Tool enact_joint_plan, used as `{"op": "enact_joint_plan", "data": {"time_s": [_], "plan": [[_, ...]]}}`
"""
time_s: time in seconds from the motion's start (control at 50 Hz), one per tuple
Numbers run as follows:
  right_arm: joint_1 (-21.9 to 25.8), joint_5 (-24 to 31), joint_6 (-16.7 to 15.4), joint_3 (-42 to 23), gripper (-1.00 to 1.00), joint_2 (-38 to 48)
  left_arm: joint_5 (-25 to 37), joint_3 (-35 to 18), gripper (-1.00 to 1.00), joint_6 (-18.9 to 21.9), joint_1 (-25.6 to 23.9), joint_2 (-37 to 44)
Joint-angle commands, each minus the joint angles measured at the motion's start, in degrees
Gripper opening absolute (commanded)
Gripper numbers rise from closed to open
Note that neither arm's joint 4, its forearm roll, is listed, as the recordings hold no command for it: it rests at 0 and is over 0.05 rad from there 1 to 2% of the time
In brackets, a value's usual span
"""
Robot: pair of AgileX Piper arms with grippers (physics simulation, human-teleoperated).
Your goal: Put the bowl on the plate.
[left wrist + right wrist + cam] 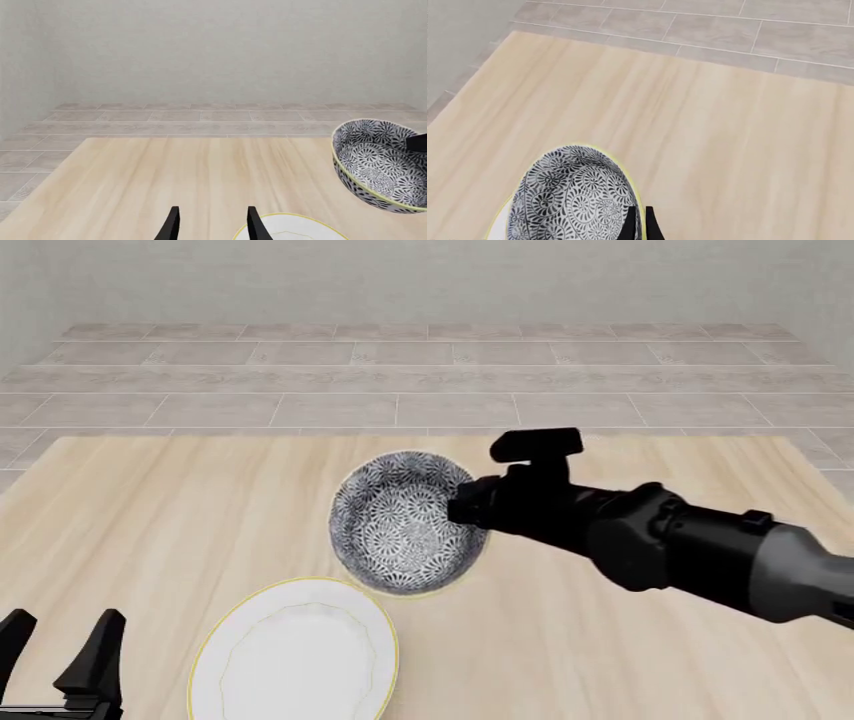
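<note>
The floral grey-and-white bowl (pixel 407 523) hangs tilted above the table, just beyond the white plate (pixel 296 652). My right gripper (pixel 470 508) is shut on the bowl's right rim; in the right wrist view its fingers (pixel 639 223) pinch the rim of the bowl (pixel 570 200). In the left wrist view the bowl (pixel 381 162) floats off to one side and a piece of the plate (pixel 293 230) shows beside the fingers. My left gripper (pixel 60 648) stands open near the table's front left corner, left of the plate, holding nothing.
The light wooden table (pixel 160 520) stretches ahead, with a tiled grey floor (pixel 427 380) and pale wall beyond its far edge. The right arm (pixel 667 545) crosses in from the right above the table.
</note>
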Motion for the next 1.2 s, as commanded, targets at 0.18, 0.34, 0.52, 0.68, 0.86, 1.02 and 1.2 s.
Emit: {"op": "enact_joint_plan", "data": {"time_s": [0.18, 0.34, 0.52, 0.68, 0.86, 1.02, 1.2], "plan": [[2.4, 0.2, 0.3, -1.4, -1.00, 1.2, 0.0, 0.0, 1.00, 0.0, 0.0, 0.0], [3.2, 0.2, 0.3, -1.7, -1.00, 1.8, 0.0, 0.0, 1.00, 0.0, 0.0, 0.0], [4.5, 0.3, 0.5, -2.3, -1.00, 2.8, 0.0, 0.0, 1.00, 0.0, 0.0, 0.0], [6.1, -0.2, 1.1, -2.7, -1.00, 4.0, 0.0, 0.0, 1.00, 0.0, 0.0, 0.0], [7.0, -0.7, 1.5, -2.9, -1.00, 5.3, 0.0, 0.0, 1.00, 0.0, 0.0, 0.0], [7.8, -1.5, 1.9, -3.0, -1.00, 6.6, 0.0, 0.0, 1.00, 0.0, 0.0, 0.0], [9.2, -2.0, 2.5, -2.9, -1.00, 7.3, 0.0, 0.0, 1.00, 0.0, 0.0, 0.0]]}}
